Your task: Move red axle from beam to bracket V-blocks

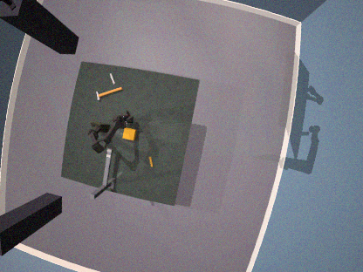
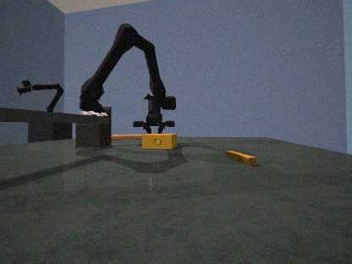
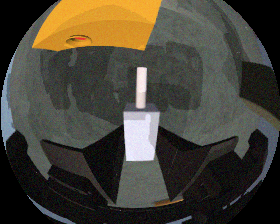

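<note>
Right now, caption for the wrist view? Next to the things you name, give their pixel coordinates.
Gripper (image 1: pixel 126 121) (image 2: pixel 155 132) (image 3: pixel 139 128) closed on a white block with a protruding pin, beside the orange beam (image 1: pixel 129 133) (image 2: pixel 159 141) (image 3: pixel 102 27).

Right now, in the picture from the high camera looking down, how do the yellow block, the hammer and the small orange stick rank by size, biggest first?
Unsure for first: hammer and yellow block; the hammer is longer, the block chunkier.
Last: orange stick.

The yellow beam (image 1: pixel 129 134) (image 2: pixel 165 141) (image 3: pixel 107 22) is cut off in the wrist view.
</note>
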You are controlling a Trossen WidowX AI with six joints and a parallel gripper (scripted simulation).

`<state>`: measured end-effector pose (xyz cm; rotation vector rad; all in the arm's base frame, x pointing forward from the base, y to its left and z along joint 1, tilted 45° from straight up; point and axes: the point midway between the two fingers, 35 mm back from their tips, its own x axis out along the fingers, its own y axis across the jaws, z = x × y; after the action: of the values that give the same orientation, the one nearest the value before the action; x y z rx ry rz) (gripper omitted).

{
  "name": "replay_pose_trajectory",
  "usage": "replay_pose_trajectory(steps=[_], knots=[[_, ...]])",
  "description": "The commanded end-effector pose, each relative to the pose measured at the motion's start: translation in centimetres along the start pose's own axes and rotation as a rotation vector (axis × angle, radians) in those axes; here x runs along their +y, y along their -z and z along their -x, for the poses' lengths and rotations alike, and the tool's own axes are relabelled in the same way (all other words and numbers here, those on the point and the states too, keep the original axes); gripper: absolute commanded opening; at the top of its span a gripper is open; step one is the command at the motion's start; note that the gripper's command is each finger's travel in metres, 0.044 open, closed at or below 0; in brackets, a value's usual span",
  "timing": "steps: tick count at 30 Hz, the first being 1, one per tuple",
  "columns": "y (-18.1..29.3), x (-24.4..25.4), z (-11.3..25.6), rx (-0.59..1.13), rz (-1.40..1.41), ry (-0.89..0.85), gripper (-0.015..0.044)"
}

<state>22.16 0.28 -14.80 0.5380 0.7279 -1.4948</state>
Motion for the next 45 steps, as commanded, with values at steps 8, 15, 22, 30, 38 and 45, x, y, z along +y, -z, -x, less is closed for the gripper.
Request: replay_pose_trajectory(steps=[8, 15, 22, 30, 38, 45], knots=[[0.1, 0.2, 2.8, 0.001, 0.004, -0.003, 0.0000], [0.1, -0.2, 7.8, 0.001, 0.004, -0.002, 0.0000], [0.3, -0.1, 8.3, 0.000, 0.004, -0.001, 0.0000], [0.2, -0.2, 7.9, 0.000, -0.105, -0.001, 0.0000], [0.2, 0.3, 7.9, 0.001, -0.248, -0.002, 0.0000], [-0.3, 3.0, 8.2, 0.002, -0.275, -0.003, 0.0000]])
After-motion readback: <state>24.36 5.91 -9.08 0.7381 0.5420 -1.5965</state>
